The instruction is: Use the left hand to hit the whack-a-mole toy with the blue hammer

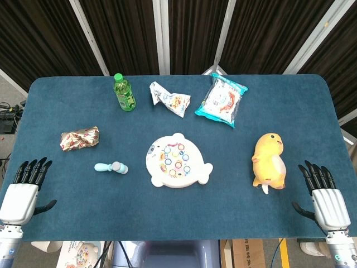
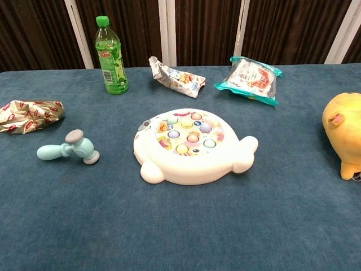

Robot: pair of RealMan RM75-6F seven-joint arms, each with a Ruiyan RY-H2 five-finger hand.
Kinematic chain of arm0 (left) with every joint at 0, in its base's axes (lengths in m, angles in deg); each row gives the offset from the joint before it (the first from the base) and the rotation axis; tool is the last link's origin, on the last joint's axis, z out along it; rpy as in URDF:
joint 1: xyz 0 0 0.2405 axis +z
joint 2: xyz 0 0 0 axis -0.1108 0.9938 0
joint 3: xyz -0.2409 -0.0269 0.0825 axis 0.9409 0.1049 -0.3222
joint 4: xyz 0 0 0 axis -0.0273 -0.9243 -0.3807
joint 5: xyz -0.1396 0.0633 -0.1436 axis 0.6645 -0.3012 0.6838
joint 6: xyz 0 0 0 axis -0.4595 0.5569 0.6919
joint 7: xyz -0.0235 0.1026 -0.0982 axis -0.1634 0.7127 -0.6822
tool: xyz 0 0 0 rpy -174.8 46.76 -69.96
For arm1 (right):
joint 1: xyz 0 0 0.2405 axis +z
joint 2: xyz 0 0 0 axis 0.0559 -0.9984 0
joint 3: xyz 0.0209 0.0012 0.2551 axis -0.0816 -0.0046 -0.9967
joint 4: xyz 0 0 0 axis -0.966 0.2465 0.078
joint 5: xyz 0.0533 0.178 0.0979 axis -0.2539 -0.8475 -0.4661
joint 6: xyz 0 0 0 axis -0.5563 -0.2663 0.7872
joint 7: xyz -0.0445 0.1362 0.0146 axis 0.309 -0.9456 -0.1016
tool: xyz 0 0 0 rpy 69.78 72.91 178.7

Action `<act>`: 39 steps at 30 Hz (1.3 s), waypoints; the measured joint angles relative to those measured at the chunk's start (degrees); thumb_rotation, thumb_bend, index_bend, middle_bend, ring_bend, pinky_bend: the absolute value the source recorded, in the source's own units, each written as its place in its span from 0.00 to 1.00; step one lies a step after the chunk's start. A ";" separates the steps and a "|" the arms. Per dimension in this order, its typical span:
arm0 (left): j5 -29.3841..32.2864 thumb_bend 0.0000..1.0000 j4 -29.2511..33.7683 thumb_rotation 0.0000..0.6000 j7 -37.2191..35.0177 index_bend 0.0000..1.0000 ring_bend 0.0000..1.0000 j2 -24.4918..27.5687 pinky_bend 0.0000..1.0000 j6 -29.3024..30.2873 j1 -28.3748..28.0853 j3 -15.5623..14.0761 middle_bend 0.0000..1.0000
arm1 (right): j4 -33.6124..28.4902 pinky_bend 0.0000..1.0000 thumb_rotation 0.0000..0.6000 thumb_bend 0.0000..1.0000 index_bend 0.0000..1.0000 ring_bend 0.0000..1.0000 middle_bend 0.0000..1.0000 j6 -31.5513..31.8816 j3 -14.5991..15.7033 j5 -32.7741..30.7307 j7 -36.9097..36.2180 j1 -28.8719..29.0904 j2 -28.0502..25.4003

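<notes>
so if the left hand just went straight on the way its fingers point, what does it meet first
Probably the crumpled foil wrapper. The left hand points up the table, slightly rightward; the blue hammer lies further right, likely off that line.

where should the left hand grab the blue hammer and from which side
Grip the blue hammer by its handle, the rounded end pointing toward the table's left edge, away from the whack-a-mole toy. It lies flat with the grey-capped head on the toy side, so the left hand, open at the near left, would probably do best coming down from above onto the handle.
</notes>
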 measured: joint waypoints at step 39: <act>16.64 0.21 8.87 1.00 17.07 0.34 0.00 -2.40 0.07 -15.16 -13.41 8.87 0.10 | -1.21 0.00 1.00 0.22 0.00 0.00 0.00 -2.88 0.31 -0.59 -1.30 1.03 -0.23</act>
